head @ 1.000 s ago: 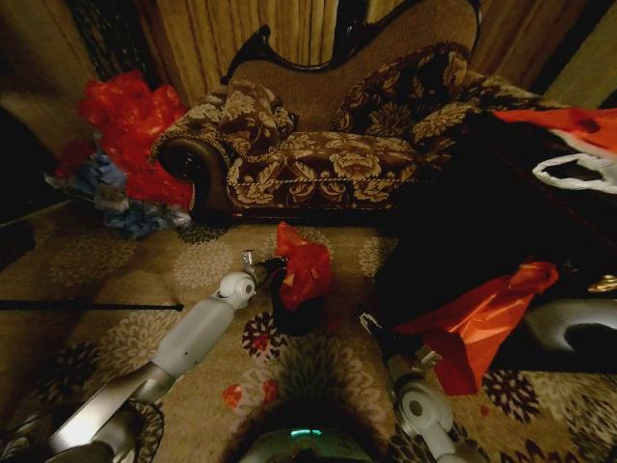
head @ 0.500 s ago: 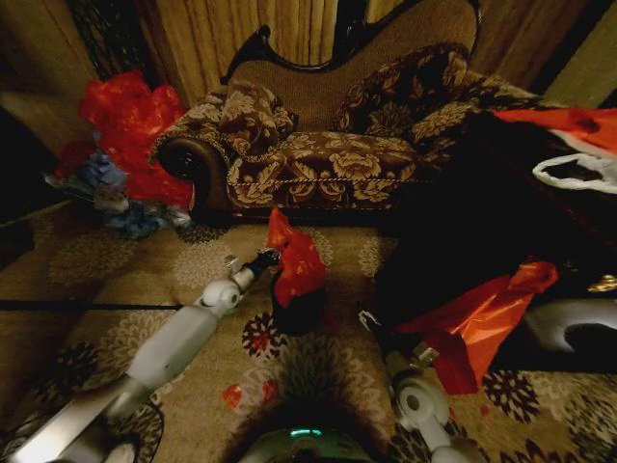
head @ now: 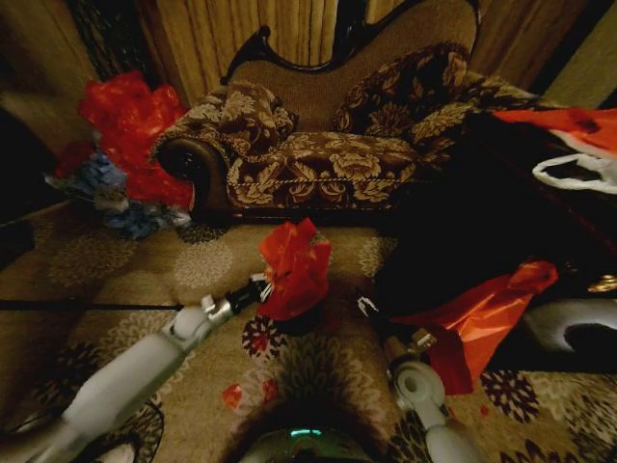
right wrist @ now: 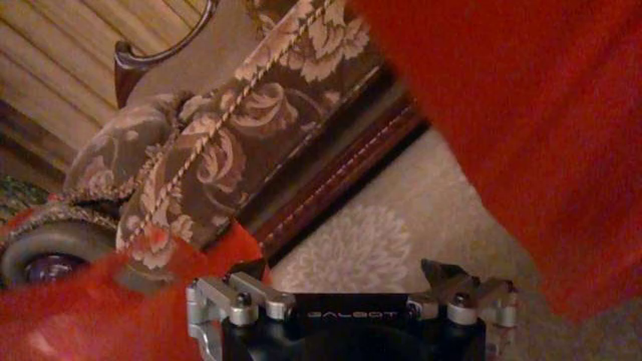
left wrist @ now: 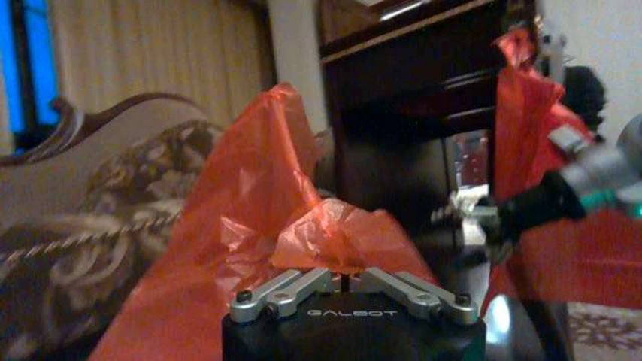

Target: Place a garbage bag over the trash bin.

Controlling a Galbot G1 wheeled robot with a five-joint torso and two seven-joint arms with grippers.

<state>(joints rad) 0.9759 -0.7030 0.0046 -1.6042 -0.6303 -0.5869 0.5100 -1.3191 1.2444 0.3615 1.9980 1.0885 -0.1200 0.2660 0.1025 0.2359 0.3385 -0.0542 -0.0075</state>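
Red garbage bag (head: 294,270) upright over trash bin (head: 301,316), pinched by left gripper (head: 260,286) fingers; right's spread.

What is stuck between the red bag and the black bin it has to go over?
Nothing visible. The left end effector is shut on the garbage bag, which hangs right at the trash bin, touching or just above its top. The right end effector waits beside the bin, not between them.

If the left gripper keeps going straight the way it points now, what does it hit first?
The left gripper is already shut on the garbage bag, so it would push that red plastic first. Beyond it probably stands the dark cabinet, though depth is unclear.
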